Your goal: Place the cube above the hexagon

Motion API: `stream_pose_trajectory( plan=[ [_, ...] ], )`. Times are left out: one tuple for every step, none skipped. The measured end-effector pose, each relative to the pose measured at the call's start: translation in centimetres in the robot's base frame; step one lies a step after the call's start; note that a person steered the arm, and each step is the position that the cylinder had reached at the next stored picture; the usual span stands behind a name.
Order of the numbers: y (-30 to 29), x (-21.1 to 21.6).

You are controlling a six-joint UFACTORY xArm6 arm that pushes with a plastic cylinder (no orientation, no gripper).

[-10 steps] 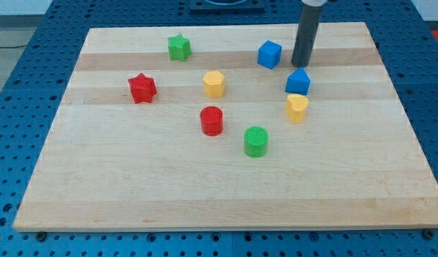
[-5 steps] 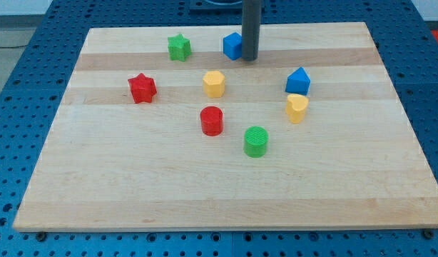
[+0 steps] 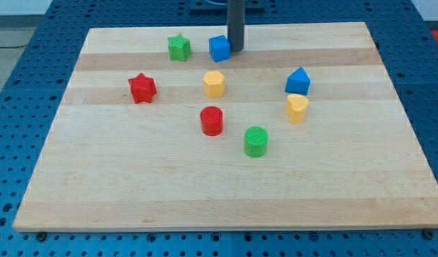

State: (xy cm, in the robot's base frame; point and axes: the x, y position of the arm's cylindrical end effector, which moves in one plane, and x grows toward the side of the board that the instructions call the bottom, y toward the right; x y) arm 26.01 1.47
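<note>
The blue cube [image 3: 219, 48] sits near the top edge of the wooden board [image 3: 133, 193], slightly left of that edge's midpoint, directly toward the view's top from the yellow hexagon [image 3: 214, 83] with a clear gap between them. My tip [image 3: 235, 50] stands against the cube's right side, apparently touching it; the arm carries only a straight rod, so there is nothing to spread or pinch. A green star [image 3: 179, 47] lies left of the cube; a red star [image 3: 142, 88] lies toward the left edge; a red cylinder [image 3: 212, 121] and green cylinder [image 3: 256, 141] lie mid-board; a blue house-shaped block [image 3: 298, 81] touches a yellow heart [image 3: 297, 108] toward the right edge.
</note>
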Motion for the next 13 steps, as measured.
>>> stream_pose_trajectory(
  plan=[
    [0.9, 1.3],
    [0.9, 3.0],
    [0.2, 3.9],
    [-0.6, 3.9],
    [-1.6, 3.9],
    [-2.3, 3.9],
    [-2.8, 3.7],
    [-3.1, 3.2],
    [-3.3, 3.2],
    [-3.3, 3.2],
    [-3.3, 3.8],
    [-2.8, 6.1],
    [-0.2, 8.6]
  ],
)
